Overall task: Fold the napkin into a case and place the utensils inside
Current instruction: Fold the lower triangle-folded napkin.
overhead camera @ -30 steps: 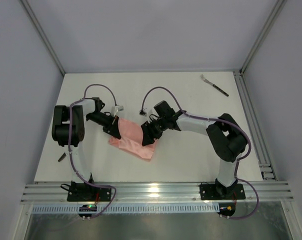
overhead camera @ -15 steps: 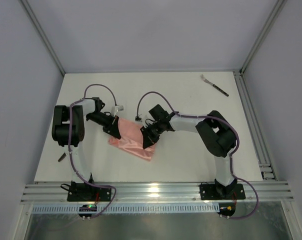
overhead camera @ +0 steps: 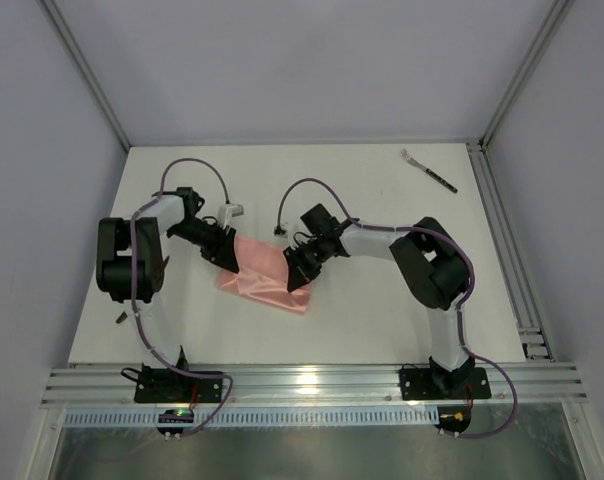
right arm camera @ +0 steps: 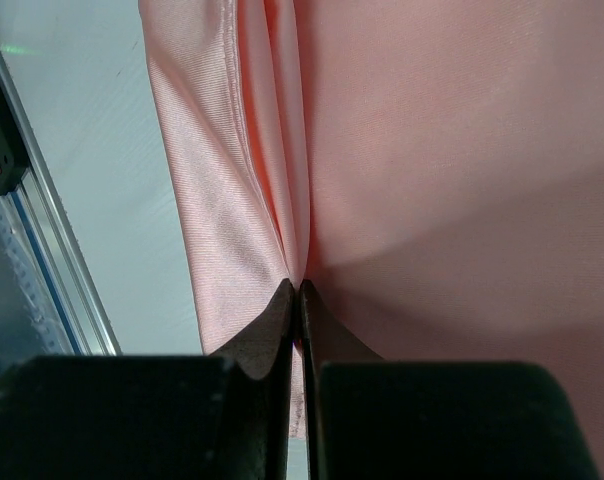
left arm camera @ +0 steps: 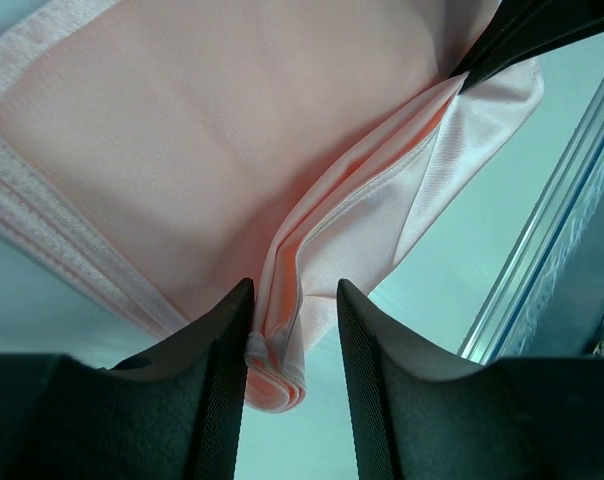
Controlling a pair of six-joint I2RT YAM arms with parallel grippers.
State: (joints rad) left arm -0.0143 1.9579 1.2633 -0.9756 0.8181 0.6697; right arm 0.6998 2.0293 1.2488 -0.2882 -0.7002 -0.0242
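Observation:
The salmon-pink napkin (overhead camera: 263, 276) lies folded on the white table between my two grippers. My left gripper (overhead camera: 226, 257) is at its left end. In the left wrist view the jaws stand apart around a bunched corner of the napkin (left arm camera: 274, 365), which rests against the left finger only. My right gripper (overhead camera: 299, 276) is at the napkin's right end. In the right wrist view the right gripper (right arm camera: 298, 296) is shut on a raised fold of the napkin (right arm camera: 432, 150). The fork (overhead camera: 429, 170) lies far back right, away from both arms.
A small dark object (overhead camera: 123, 316) lies near the table's left edge. An aluminium rail (overhead camera: 302, 384) runs along the front and another rail (overhead camera: 502, 240) along the right side. Grey walls enclose the table.
My right gripper came down and closed on the napkin's fold. My left gripper's jaws opened off the corner they were pinching, and the left arm shifted a little.

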